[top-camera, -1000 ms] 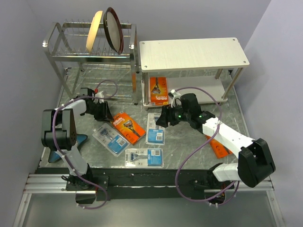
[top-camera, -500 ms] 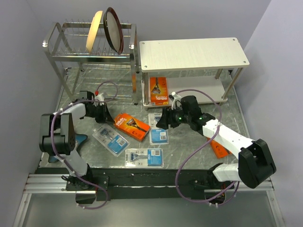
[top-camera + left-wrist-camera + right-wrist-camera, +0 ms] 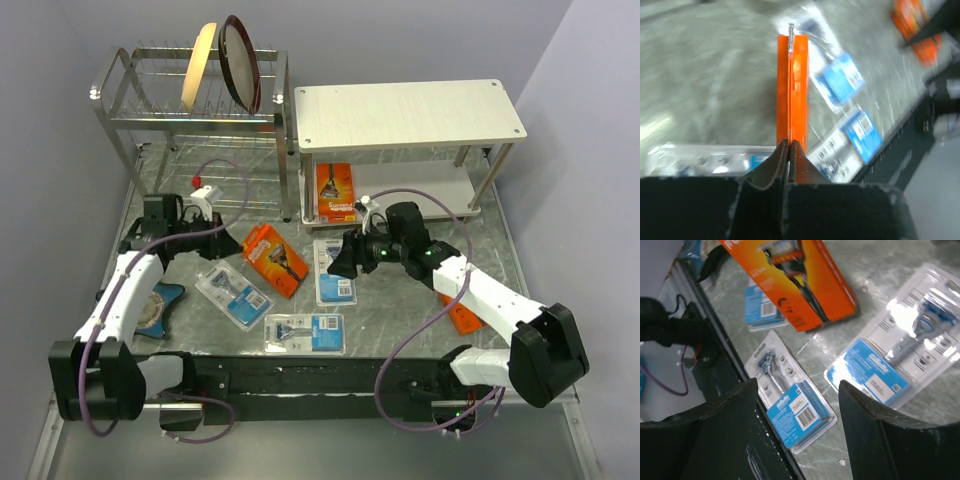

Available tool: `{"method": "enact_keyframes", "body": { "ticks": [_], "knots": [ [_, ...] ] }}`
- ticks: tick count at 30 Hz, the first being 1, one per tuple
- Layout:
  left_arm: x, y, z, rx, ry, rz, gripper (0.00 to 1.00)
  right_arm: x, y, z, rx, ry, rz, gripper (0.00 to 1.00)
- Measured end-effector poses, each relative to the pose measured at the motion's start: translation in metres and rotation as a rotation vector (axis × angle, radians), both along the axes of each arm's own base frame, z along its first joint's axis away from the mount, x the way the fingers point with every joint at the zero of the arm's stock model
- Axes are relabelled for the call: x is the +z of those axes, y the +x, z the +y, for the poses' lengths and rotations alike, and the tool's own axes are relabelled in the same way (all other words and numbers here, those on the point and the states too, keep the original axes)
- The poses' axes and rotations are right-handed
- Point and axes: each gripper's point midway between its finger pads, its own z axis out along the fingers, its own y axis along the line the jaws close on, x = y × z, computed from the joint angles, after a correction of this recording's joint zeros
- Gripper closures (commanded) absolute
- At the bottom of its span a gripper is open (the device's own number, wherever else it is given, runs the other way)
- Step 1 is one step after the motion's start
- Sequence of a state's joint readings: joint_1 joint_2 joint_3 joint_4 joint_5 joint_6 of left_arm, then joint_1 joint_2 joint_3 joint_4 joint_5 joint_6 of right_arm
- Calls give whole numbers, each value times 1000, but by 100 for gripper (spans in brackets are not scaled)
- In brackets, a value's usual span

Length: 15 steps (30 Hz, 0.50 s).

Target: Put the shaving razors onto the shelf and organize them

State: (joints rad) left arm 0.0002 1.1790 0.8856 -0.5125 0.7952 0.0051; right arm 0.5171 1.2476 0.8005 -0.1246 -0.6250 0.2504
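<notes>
My left gripper (image 3: 228,240) is shut on the edge of an orange razor pack (image 3: 275,258). The left wrist view shows that pack (image 3: 792,90) edge-on between the closed jaws (image 3: 790,145), above the table. My right gripper (image 3: 338,262) is open and empty over a blue razor pack (image 3: 332,272). The right wrist view (image 3: 799,385) shows a blue pack (image 3: 795,410) between the fingers and another (image 3: 900,370) to the right. Two more blue packs (image 3: 233,293) (image 3: 304,332) lie near the front. One orange pack (image 3: 336,192) sits on the lower board of the white shelf (image 3: 405,112). Another (image 3: 462,312) lies under my right arm.
A chrome dish rack (image 3: 130,120) with two plates stands at the back left, next to the shelf. A blue star-shaped object (image 3: 160,305) lies under my left arm. The black front rail (image 3: 300,375) runs along the near edge.
My left arm has swung outward to the left and its gripper has turned the orange pack, tilting it up off the table. My right gripper has shifted slightly over the blue pack.
</notes>
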Motion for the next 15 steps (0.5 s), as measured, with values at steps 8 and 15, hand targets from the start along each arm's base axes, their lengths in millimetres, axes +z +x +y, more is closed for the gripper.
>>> {"method": "enact_keyframes", "body": {
  "ticks": [8, 15],
  "knots": [
    [18, -42, -60, -415, 91, -128, 99, 49, -5, 11, 243, -43, -280, 25],
    [32, -59, -91, -647, 188, -217, 99, 106, 3, 4, 396, -129, -620, 23]
  ]
}}
